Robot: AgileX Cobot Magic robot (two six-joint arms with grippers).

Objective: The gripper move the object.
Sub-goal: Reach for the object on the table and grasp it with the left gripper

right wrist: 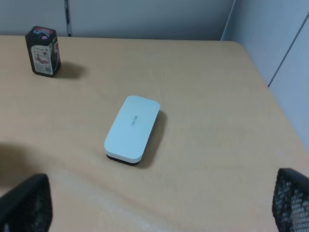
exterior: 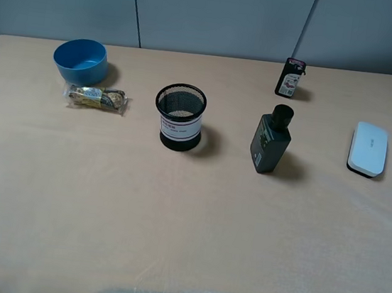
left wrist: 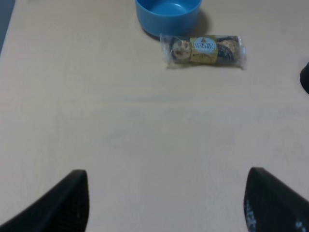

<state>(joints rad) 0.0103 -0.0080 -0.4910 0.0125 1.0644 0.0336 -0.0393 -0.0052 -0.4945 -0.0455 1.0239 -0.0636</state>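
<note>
Exterior high view: the wire-mesh pen cup [exterior: 179,116] stands upright on the worktop [exterior: 172,222], well ahead of both pairs of jaws and touched by neither. Left wrist view has the left jaws spread wide, their dark fingertips [left wrist: 67,205] far apart with only bare worktop between them. Well beyond those jaws sit a blue bowl [left wrist: 167,14] and, just on its near side, a clear packet of wrapped chocolates [left wrist: 205,50]. The cup stands off to the robot's right of that pair. Right wrist view shows the right jaws likewise apart, gripping nothing. Ahead of them, roughly in line with the gap, lies a flat white case [right wrist: 132,128], and farther beyond stands a small black box [right wrist: 43,58]. A dark bottle [exterior: 270,143] stands between the cup and the case, apart from both.
</note>
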